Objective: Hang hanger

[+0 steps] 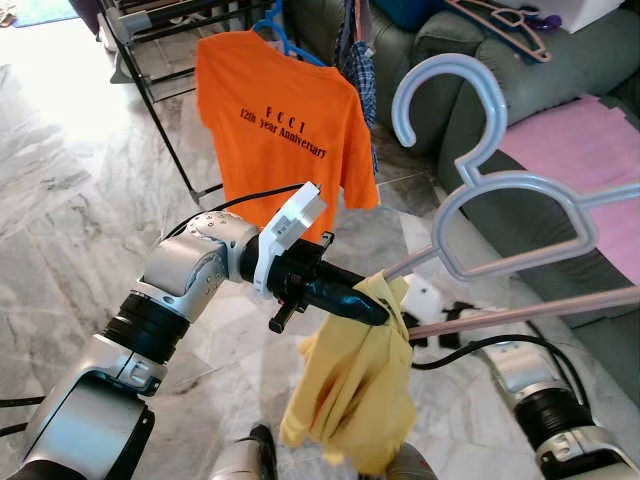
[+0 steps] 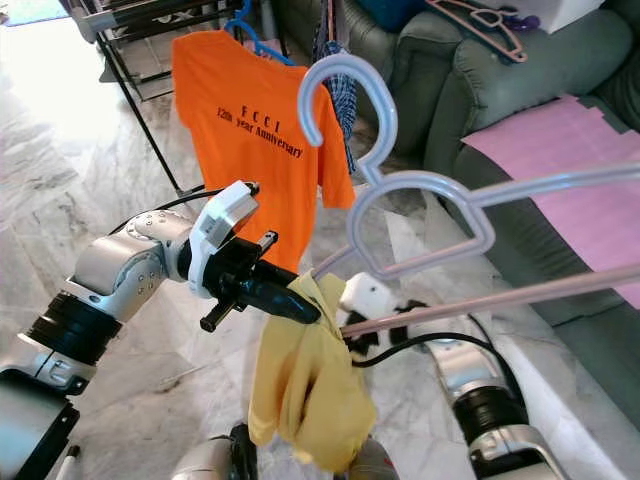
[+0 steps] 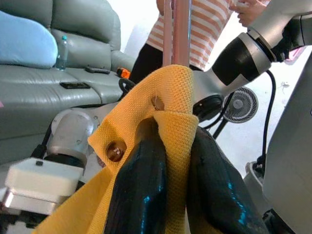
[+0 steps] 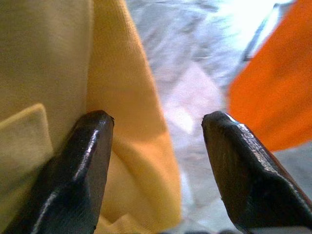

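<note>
The left gripper (image 1: 375,312) is clamped on a fold of the yellow shirt (image 1: 350,400), which hangs down from its fingers above the marble floor (image 1: 60,200). The right gripper (image 4: 156,161) stands with its fingers apart beside the same cloth. A pale blue and pink hanger has one end in the shirt. An orange shirt (image 1: 280,130) hangs on a black rack (image 1: 150,90) behind, beside a green sofa (image 1: 560,70).

"12th year anniversary" on orange t-shirt (image 1: 285,130)
</note>
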Controlling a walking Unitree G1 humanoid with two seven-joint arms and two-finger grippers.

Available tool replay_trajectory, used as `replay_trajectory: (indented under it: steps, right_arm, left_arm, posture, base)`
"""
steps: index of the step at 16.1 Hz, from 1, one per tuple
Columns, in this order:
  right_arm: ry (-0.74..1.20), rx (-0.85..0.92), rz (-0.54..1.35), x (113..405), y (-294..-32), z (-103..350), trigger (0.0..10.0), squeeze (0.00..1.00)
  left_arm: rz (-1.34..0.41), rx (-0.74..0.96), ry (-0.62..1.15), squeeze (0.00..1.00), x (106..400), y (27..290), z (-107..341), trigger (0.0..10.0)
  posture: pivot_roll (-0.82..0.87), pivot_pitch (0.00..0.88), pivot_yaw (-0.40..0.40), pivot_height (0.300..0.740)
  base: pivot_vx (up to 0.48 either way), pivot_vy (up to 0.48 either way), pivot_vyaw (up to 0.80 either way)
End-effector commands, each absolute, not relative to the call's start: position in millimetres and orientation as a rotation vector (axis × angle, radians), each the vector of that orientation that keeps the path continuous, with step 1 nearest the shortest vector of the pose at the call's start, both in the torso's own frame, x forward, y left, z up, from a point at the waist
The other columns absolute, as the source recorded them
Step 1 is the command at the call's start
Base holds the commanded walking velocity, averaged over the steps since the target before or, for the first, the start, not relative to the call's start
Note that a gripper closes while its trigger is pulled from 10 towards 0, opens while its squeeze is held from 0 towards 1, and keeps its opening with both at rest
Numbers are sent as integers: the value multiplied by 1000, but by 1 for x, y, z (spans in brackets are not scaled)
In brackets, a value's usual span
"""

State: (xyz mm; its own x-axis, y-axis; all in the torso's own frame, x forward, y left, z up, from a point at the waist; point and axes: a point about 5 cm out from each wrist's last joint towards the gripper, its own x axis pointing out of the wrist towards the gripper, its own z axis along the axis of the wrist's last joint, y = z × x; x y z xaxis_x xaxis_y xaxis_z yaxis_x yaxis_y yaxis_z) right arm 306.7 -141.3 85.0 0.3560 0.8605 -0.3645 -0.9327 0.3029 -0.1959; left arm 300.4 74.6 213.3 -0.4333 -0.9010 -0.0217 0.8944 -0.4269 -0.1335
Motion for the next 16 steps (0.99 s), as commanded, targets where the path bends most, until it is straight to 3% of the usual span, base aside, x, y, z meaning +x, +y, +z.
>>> replay_trajectory:
  steps: [1,5,8,11,13,16]
  right_arm:
    - [266,-337,1254,299,-143,78,10000,0]
    - [383,-269,1371,283,-150,68,10000,0]
    - [396,-354,1281,284,-179,74,10000,0]
    - [471,-300,1369,260,-197,85,10000,0]
    - [521,-273,1450,243,-193,81,10000,0]
    - [458,-234,1420,254,-161,72,10000,0]
  left_arm:
    - [-2058,-64,126,0,295,74,218,10000]
    - [-2054,-62,144,0,293,77,217,10000]
    - [-2035,-58,165,0,294,82,214,10000]
    - [-2029,-56,169,0,295,84,213,10000]
    - [-2034,-53,164,0,295,82,214,10000]
    - [-2076,-51,144,0,290,76,220,10000]
  posture:
    - [-129,263,14,740]
    - [-118,264,13,740]
    - [-119,266,12,740]
    - [-131,269,15,740]
    - [-137,271,19,740]
    - [-136,279,27,740]
  base:
    - [0,0,0]
    - [0,0,0]
    - [0,0,0]
    - [0,0,0]
    - [0,0,0]
    - [0,0,0]
